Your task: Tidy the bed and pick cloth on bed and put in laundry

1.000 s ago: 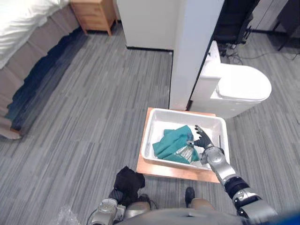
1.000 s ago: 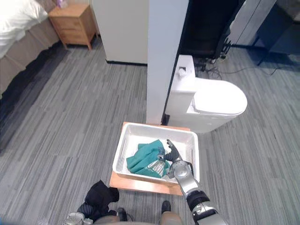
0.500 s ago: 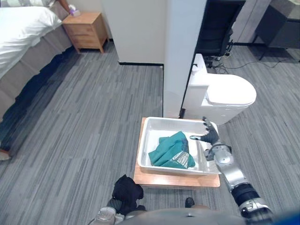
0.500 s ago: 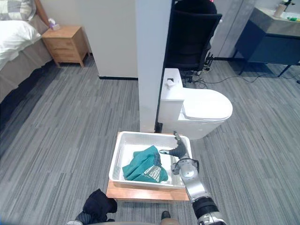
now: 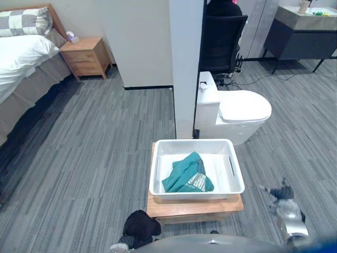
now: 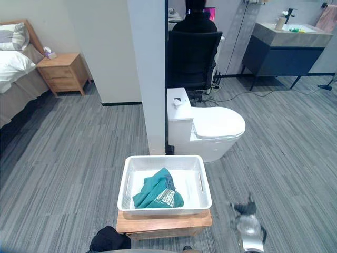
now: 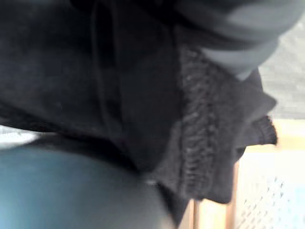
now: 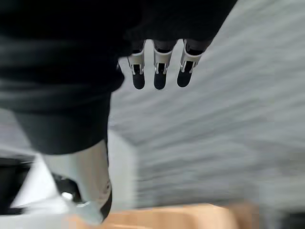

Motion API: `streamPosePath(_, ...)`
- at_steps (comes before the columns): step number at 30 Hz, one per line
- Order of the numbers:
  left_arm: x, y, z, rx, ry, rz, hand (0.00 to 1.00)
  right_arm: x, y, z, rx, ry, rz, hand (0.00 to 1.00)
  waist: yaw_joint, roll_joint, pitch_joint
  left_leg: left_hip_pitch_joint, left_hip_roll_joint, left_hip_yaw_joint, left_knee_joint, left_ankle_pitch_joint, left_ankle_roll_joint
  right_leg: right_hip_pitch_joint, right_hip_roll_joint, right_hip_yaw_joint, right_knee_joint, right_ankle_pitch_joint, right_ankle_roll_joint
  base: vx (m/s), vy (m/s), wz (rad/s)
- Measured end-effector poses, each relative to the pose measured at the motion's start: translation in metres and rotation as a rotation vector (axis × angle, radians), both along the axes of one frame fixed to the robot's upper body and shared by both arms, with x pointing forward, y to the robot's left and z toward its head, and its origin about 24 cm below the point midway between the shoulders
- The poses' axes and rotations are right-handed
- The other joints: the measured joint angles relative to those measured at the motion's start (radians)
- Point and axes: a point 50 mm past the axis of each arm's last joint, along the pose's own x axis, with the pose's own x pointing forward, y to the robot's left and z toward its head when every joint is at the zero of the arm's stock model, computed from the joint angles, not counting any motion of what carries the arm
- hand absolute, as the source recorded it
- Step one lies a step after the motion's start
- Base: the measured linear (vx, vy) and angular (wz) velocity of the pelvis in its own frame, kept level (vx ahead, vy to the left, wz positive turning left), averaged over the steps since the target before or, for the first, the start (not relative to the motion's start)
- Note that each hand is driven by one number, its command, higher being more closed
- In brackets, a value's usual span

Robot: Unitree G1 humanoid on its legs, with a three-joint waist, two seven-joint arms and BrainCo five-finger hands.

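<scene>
**Left eye view: 1 cloth in the basket, 1 more at the left hand**

Left eye view takes in the bed (image 5: 21, 60) far off at the upper left, across a wide stretch of grey floor (image 5: 95, 142). A white toilet (image 5: 243, 109) stands just behind the white laundry basket (image 5: 194, 141), which sits on a low wooden stand (image 5: 195, 207).

1 teal cloth (image 5: 187, 175) lies crumpled inside the basket, toward its left half. A 2nd, black knit cloth (image 5: 141, 227) hangs bunched just beside the stand's left front corner, above the floor and outside the basket. It sits at the left hand (image 5: 119, 246), and that hand has closed on it.

The right hand (image 8: 160, 71) hangs over bare floor to the right of the basket, spread open and holding nothing.

The black cloth looks soft, light and limp, so it should sag and trail from any hold. My judgement is that gathering it at the thick middle of the bunch suits best, because a loose edge could catch on the basket rim.
</scene>
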Motion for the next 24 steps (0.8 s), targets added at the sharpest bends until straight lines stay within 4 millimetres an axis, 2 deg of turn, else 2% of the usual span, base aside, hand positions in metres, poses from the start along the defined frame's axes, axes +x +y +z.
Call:
streamPosePath(2, 0.000, 0.000, 0.000, -0.016, -0.013, 0.100, 1.00, -0.035, 0.003, -0.016, 0.115, 0.088, -0.077, 0.00, 0.002, 0.001, 0.000, -0.003, -0.010, -0.049, -0.009, 0.010, 0.007, 0.022, -0.016, -0.056, -0.004, -0.006, 0.005, 0.01, 0.023, 0.67)
streamPosePath(5, 0.000, -0.001, 0.000, -0.064, -0.059, 0.320, 1.00, -0.070, 0.016, -0.031, 0.257, 0.169, -0.091, 0.00, 0.006, 0.001, 0.003, -0.043, -0.033, -0.151, -0.009, 0.031, 0.023, 0.043, -0.050, -0.162, -0.007, -0.017, 0.018, -0.01, 0.021, 0.95)
streamPosePath(9, -0.006, 0.009, 0.001, -0.047, -0.107, 0.690, 1.00, -0.077, 0.035, -0.037, 0.354, 0.162, -0.033, 0.00, 0.016, -0.010, 0.009, -0.077, -0.055, -0.273, -0.014, 0.057, 0.036, 0.091, -0.081, -0.306, -0.016, -0.031, 0.035, -0.01, 0.009, 1.12)
streamPosePath(12, -0.013, 0.039, 0.008, 0.090, -0.177, 0.948, 1.00, -0.079, 0.049, -0.042, 0.395, 0.189, 0.061, 0.00, 0.062, -0.019, 0.015, -0.083, -0.071, -0.349, -0.014, 0.070, 0.041, 0.135, -0.093, -0.388, -0.017, -0.043, 0.042, 0.00, 0.006, 0.81)
streamPosePath(14, -0.019, 0.064, 0.018, 0.203, -0.255, 1.113, 1.00, -0.076, 0.056, -0.043, 0.413, 0.187, 0.100, 0.00, 0.076, -0.025, 0.024, -0.081, -0.083, -0.387, -0.014, 0.073, 0.043, 0.162, -0.099, -0.426, -0.016, -0.054, 0.046, 0.00, 0.004, 0.67)
streamPosePath(15, -0.026, 0.089, 0.031, 0.310, -0.337, 1.247, 1.00, -0.076, 0.060, -0.044, 0.427, 0.194, 0.120, 0.00, 0.096, -0.027, 0.029, -0.075, -0.087, -0.400, -0.014, 0.072, 0.043, 0.179, -0.102, -0.443, -0.016, -0.061, 0.045, 0.01, -0.005, 0.33)
streamPosePath(16, -0.026, 0.101, 0.038, 0.352, -0.385, 1.290, 1.00, -0.076, 0.061, -0.044, 0.430, 0.197, 0.125, 0.00, 0.104, -0.031, 0.033, -0.072, -0.088, -0.403, -0.014, 0.071, 0.042, 0.187, -0.102, -0.446, -0.015, -0.063, 0.043, 0.01, -0.003, 0.25)
streamPosePath(18, -0.025, 0.139, 0.066, 0.473, -0.554, 1.380, 1.00, -0.076, 0.063, -0.045, 0.431, 0.204, 0.140, 0.00, 0.124, -0.041, 0.042, -0.066, -0.090, -0.412, -0.014, 0.065, 0.038, 0.198, -0.104, -0.458, -0.014, -0.075, 0.037, 0.03, -0.003, 0.16)
streamPosePath(20, -0.018, 0.193, 0.113, 0.622, -0.771, 1.431, 1.00, -0.080, 0.062, -0.045, 0.423, 0.213, 0.136, 0.00, 0.142, -0.046, 0.045, -0.065, -0.096, -0.419, -0.014, 0.057, 0.038, 0.210, -0.109, -0.470, -0.014, -0.084, 0.032, 0.06, 0.012, 0.12)
streamPosePath(21, -0.014, 0.205, 0.127, 0.653, -0.834, 1.434, 1.00, -0.082, 0.062, -0.045, 0.420, 0.219, 0.131, 0.00, 0.148, -0.046, 0.045, -0.064, -0.097, -0.419, -0.014, 0.056, 0.039, 0.211, -0.109, -0.470, -0.014, -0.084, 0.031, 0.05, 0.024, 0.03)
streamPosePath(23, 0.006, 0.245, 0.183, 0.734, -1.100, 1.397, 1.00, -0.085, 0.061, -0.045, 0.404, 0.222, 0.109, 0.00, 0.163, -0.044, 0.046, -0.063, -0.103, -0.419, -0.014, 0.048, 0.044, 0.214, -0.113, -0.469, -0.014, -0.087, 0.025, 0.06, 0.029, 0.02)
streamPosePath(24, 0.011, 0.252, 0.200, 0.752, -1.181, 1.369, 1.00, -0.088, 0.061, -0.045, 0.403, 0.227, 0.099, 0.00, 0.164, -0.044, 0.046, -0.062, -0.103, -0.419, -0.014, 0.046, 0.044, 0.214, -0.112, -0.468, -0.012, -0.083, 0.030, 0.07, 0.022, -0.02)
